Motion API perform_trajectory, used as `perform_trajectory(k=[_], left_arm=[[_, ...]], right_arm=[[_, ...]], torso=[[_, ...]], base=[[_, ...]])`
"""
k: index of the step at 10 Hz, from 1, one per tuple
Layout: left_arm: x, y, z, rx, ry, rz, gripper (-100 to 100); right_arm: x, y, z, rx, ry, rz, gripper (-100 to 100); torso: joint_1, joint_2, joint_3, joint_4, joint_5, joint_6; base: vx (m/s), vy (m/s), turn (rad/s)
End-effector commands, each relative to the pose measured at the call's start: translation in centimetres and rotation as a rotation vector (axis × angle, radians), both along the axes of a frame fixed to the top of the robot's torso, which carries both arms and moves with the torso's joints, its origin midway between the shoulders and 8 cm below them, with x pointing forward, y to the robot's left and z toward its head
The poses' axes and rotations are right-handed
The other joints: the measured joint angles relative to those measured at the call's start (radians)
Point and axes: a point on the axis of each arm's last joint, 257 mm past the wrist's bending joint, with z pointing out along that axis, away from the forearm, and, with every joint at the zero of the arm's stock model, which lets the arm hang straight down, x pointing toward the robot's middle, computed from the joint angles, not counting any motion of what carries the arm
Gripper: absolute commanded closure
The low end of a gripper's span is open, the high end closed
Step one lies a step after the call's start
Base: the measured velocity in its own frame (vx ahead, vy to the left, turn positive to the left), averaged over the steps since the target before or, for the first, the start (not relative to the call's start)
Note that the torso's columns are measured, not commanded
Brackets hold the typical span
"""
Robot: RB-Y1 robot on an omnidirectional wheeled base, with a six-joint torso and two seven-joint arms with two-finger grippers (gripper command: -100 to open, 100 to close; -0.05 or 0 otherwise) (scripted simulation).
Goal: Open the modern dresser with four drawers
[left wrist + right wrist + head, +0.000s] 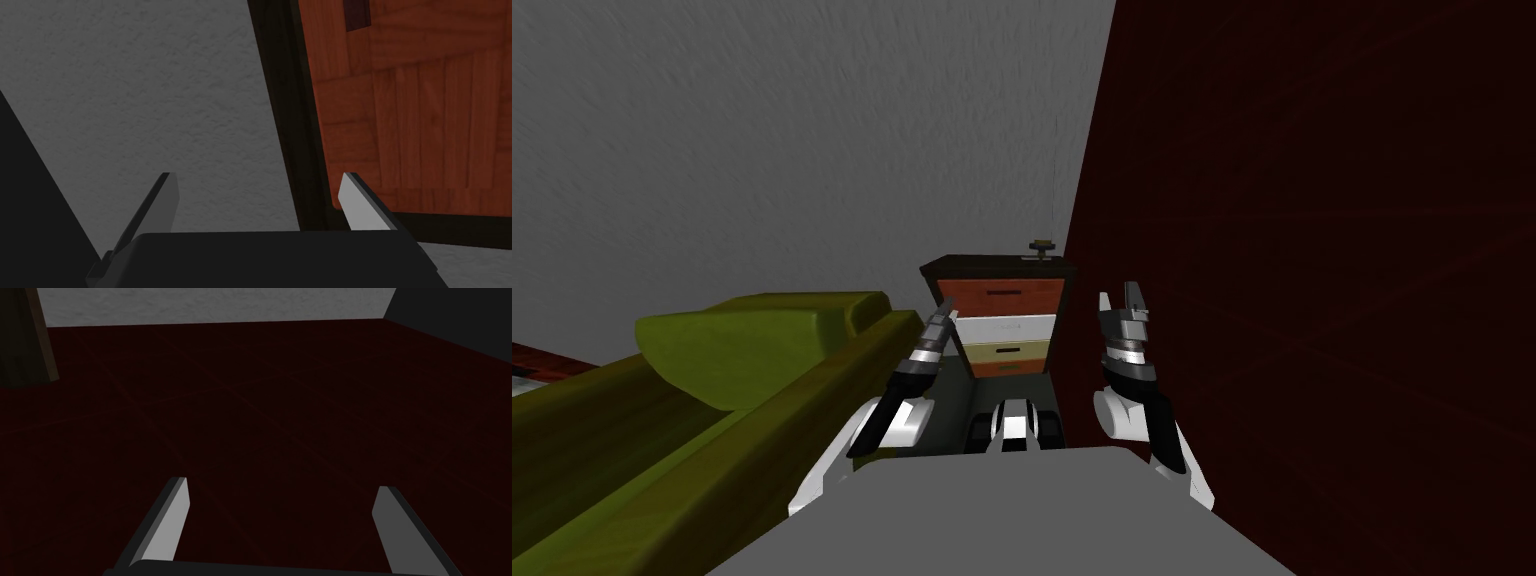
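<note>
You're on the reach: left gripper (pixel 257 192) gapes wide, empty, at the edge of the dresser (pixel 999 318), straight ahead by the red wall (pixel 1312 250). Next, swing across to the handle slot (pixel 357 14) on the top drawer (pixel 415 125) (well apart for now). Right gripper (pixel 282 498) spread too, idle. One dresser, four drawers, two grippers

The dresser (pixel 1002 322) stands against the grey wall (pixel 812 150), its dark frame holding four drawer fronts (reddish-brown, white, cream, then orange-brown lowest), with a small dark object (pixel 1041 245) on top. The left gripper (pixel 948 310) is at the dresser's left edge, beside the white front. The right gripper (pixel 1117 295), jaws apart, is raised just right of the dresser, before a dark red wall (pixel 1312 250). An olive-green couch (pixel 712 400) lies to the left.
</note>
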Motion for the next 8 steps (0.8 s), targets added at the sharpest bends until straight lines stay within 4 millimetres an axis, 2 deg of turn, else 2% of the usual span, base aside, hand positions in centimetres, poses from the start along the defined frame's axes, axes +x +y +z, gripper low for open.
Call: perform_trajectory(k=[1,8], left_arm=[[0.9,-0.5,-1.3,0.015,0.050,0.002,-100],[2.7,-2.1,-4.7,0.036,0.181,0.012,-100]], right_arm=[[0.0,0.0,0.0,0.000,0.000,0.000,0],[0.0,0.0,0.0,0.000,0.000,0.000,0]], torso=[[0.000,0.000,0.000,0.000,0.000,0.000],[0.000,0.000,0.000,0.000,0.000,0.000]], base=[[0.058,-0.020,0.018],[0.056,-0.022,0.025]])
